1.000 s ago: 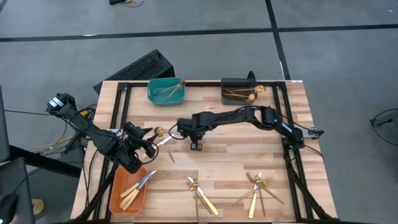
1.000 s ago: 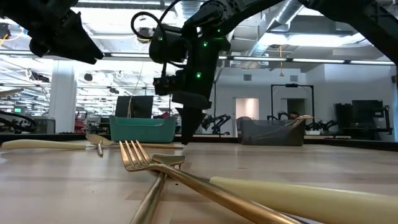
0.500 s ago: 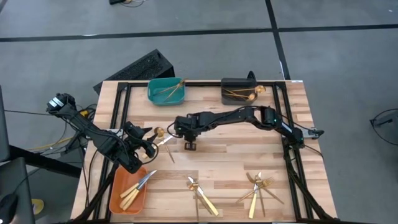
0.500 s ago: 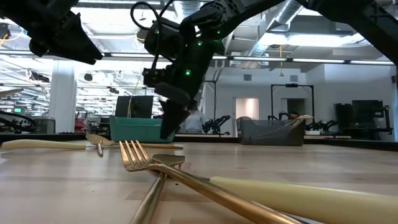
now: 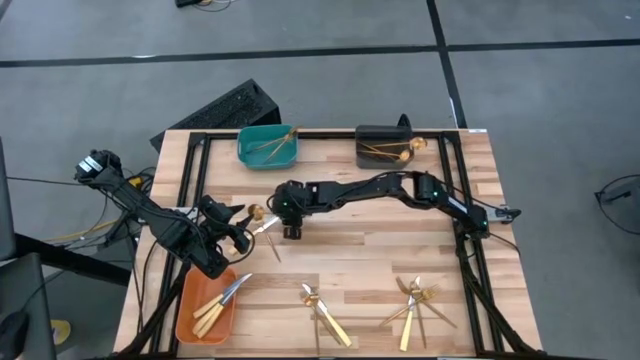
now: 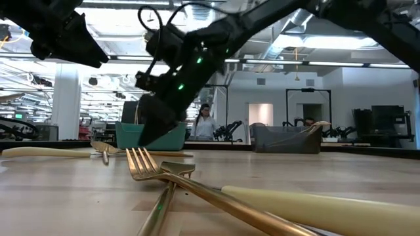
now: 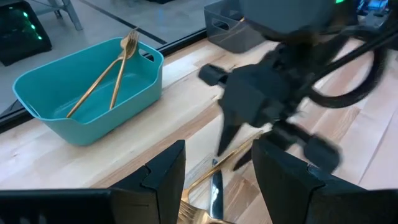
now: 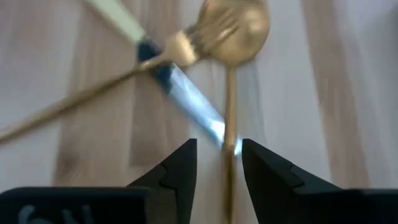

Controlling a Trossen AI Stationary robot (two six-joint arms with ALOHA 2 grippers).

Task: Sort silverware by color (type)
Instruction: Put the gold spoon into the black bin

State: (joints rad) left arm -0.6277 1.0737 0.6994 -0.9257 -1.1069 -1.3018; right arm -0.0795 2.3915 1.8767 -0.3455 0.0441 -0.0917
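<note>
My right gripper (image 5: 291, 231), dark 2-finger, centre-left of high view, fingers parted, empty, over crossed pile of slim gold silverware (image 8: 186, 56): spoon, fork, silver-bladed knife (image 8: 189, 102). My left gripper (image 5: 236, 240) waits just left of pile, fingers apart, empty.

Risks, my judgement:
- pieces overlap; closing may pinch 2 at once, wrong type lands in bin
- thin flat handles; fingers may skid, scatter pile
- left gripper near; arms may clash

More silverware lower centre and lower right; some already in teal bin (image 5: 266, 147).
</note>
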